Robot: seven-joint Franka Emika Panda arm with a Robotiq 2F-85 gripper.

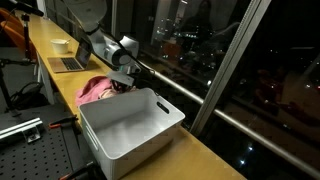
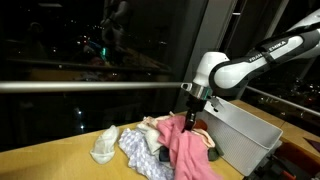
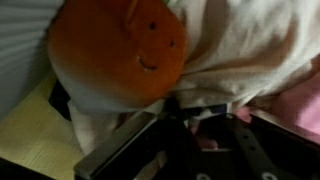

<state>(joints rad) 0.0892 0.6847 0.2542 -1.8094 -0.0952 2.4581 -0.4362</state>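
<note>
The pink cloth lies directly under the tool and touches it, on the surface just beside the white bin (whether the jaws pinch the fabric, I cannot tell).

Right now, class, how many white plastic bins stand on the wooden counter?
1: the white rectangular plastic bin stands beside the pile of clothes; none seems hidden.

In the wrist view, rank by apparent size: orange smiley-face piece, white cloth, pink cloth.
1. white cloth
2. orange smiley-face piece, nearly alike; camera nearness makes this unsure
3. pink cloth, an edge sliver
</note>
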